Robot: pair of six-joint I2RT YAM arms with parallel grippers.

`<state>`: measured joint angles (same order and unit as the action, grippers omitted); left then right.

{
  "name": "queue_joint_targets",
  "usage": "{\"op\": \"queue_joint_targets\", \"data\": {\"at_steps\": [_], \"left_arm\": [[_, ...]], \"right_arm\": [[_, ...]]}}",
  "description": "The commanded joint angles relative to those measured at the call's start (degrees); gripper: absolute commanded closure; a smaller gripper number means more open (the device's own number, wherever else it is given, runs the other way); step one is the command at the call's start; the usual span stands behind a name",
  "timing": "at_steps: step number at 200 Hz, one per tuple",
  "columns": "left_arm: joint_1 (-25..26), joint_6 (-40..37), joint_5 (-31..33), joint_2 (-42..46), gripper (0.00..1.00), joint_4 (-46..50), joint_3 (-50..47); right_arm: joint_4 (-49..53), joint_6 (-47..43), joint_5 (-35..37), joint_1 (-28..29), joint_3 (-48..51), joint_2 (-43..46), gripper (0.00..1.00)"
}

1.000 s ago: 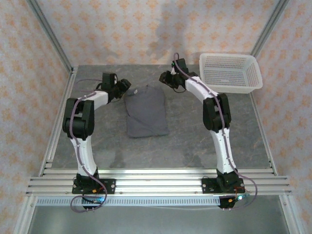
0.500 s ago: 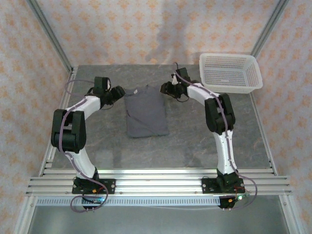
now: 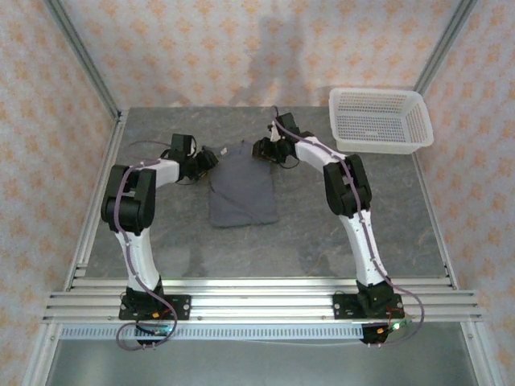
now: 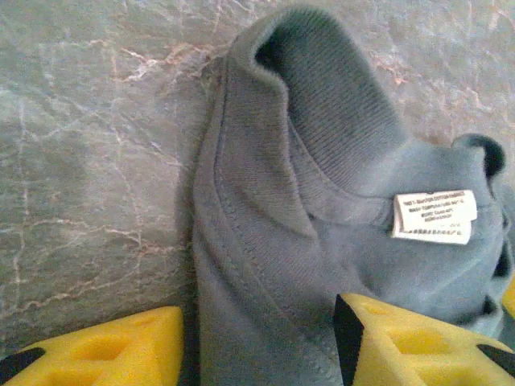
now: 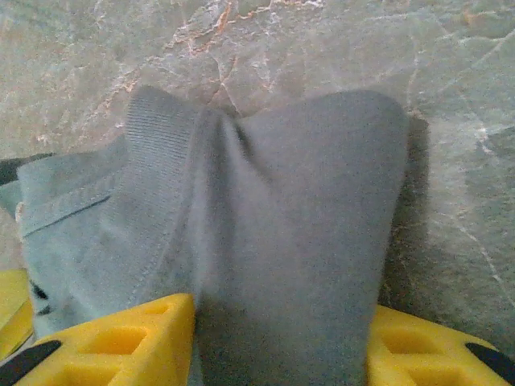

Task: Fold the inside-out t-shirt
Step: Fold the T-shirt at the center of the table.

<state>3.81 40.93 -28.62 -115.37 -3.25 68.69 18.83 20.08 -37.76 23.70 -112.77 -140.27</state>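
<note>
Top external view: dark grey t-shirt (image 3: 241, 186) lies folded into a tall rectangle, flat on the desk (image 3: 338, 233). Its far edge sits between the two sets of jaws, and the rest runs back from them toward the arm bases. Left jaws are at the far left corner of the cloth and right jaws at the far right corner, facing each other across that edge. White basket (image 3: 376, 145) sits on the outer side of the right jaws, well apart from them, in the desk's far right corner. Left wrist view: jaws spread. One yellow pad (image 4: 105, 350) is over bare desk just outside the cloth edge and the other pad (image 4: 418, 338) is over the shirt. The stitched shirt edge runs through the gap between them, lying loose, not pinched. Just ahead of the jaws the ribbed collar (image 4: 338, 104) stands up in an open loop. A white care label (image 4: 433, 217) lies right in front of the pad that is over the cloth. Right wrist view: jaws spread as well, pads (image 5: 113, 338) low at both sides. A soft hump of shirt fills the gap from pad to pad, with no tight pinch visible. A ribbed band (image 5: 153, 161) lies ahead and to one side of the jaws, with bare desk beyond the fold.
</note>
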Motion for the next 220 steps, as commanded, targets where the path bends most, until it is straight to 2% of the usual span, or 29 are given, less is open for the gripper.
{"op": "queue_joint_targets", "data": {"at_steps": [1, 41, 65, 81, 102, 117, 138, 168, 183, 201, 220], "left_arm": [[3.02, 5.18, -3.47, -5.37, 0.48, -6.21, 2.24], [5.05, 6.95, -4.08, -8.81, 0.50, -7.00, 6.70], [5.38, 8.65, -4.74, -10.43, 0.59, -8.04, 7.90], [5.50, 9.83, -5.71, -11.36, 0.71, -9.04, 8.31], [5.50, 10.10, -4.61, -9.87, 1.00, -9.33, 7.88], [5.11, 9.38, -2.94, -6.88, 1.00, -8.31, 8.12], [4.05, 8.35, -2.58, -1.66, 1.00, -7.05, 10.83], [3.13, 5.75, -2.32, 5.57, 1.00, -1.99, 18.48], [3.04, 3.77, -1.56, 12.14, 1.00, -1.29, 19.45], [3.39, 0.90, -0.11, 18.45, 1.00, -1.92, 16.15], [4.79, -1.45, 2.34, 23.75, 1.00, -2.74, 7.29]], "right_arm": [[0.30, 1.49, -2.12, 1.20, -1.31, -2.10, 0.55], [0.07, 2.24, -3.17, 1.31, -1.57, -2.29, 0.57], [0.07, 2.60, -3.48, 1.26, -2.00, -2.55, 0.60], [0.31, 2.95, -3.68, 1.26, -2.48, -2.64, 0.63], [1.76, 3.04, -3.45, 1.04, -4.18, -2.14, 0.75], [3.19, 3.28, -3.37, 0.39, -6.53, -1.15, 0.88], [5.26, 3.52, -3.96, -0.97, -12.12, 0.79, 0.99], [11.78, 1.70, -3.92, -1.99, -25.52, 2.87, 1.00], [13.84, -0.61, -3.90, -1.97, -29.39, 5.23, 1.00], [12.09, -5.01, -4.11, -1.51, -24.64, 11.17, 1.00], [2.64, -8.61, -3.50, -0.42, -7.90, 19.72, 1.00]]}}
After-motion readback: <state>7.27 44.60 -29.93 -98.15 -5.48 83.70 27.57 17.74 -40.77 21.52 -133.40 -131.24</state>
